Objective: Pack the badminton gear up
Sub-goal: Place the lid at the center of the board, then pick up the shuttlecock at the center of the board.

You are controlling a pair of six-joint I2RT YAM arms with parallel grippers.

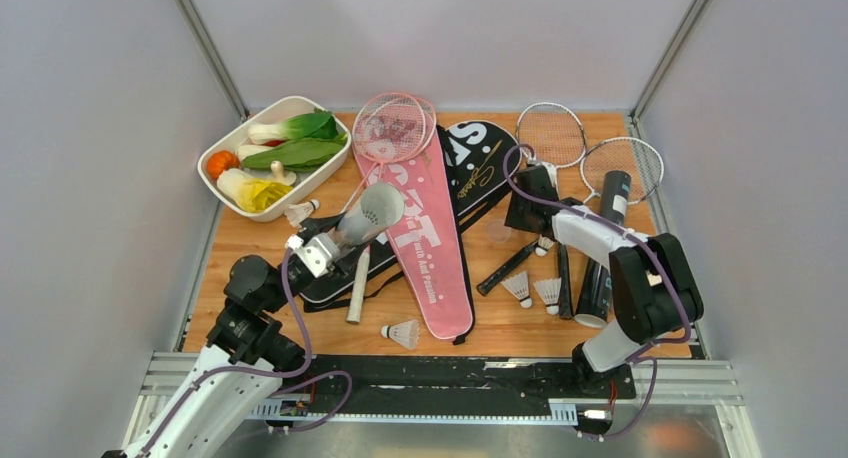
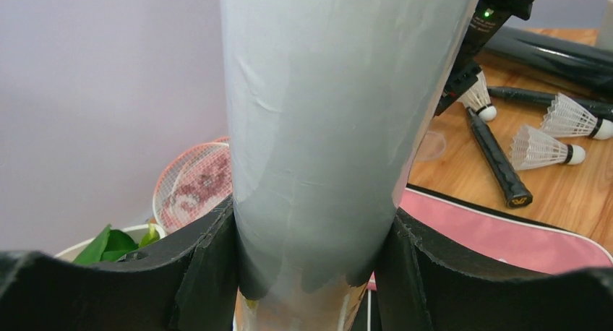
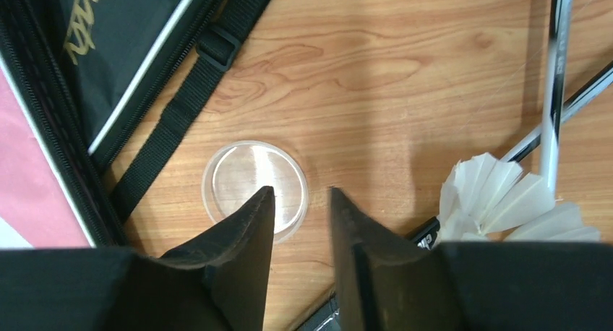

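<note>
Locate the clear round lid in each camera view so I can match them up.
Top external: clear round lid on bare wood mid-table, beside the right tool.
Left wrist: lid faint on the wood, right of the grey tube.
Right wrist: lid centre frame, partly behind one tool fingertip.
Shared landmark: pink cover.

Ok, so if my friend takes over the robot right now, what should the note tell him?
Left gripper: shut on the grey tube, held up off the table.
Right gripper: open, empty, over the clear lid lying on the table.
Gear: shuttlecocks loose on the table; pink racket lying on the pink cover; black cover beside it; silver rackets and black tube at the right.
Done: nothing visibly packed.
Left: shuttlecocks into tubes, lid on, rackets into covers.
</note>
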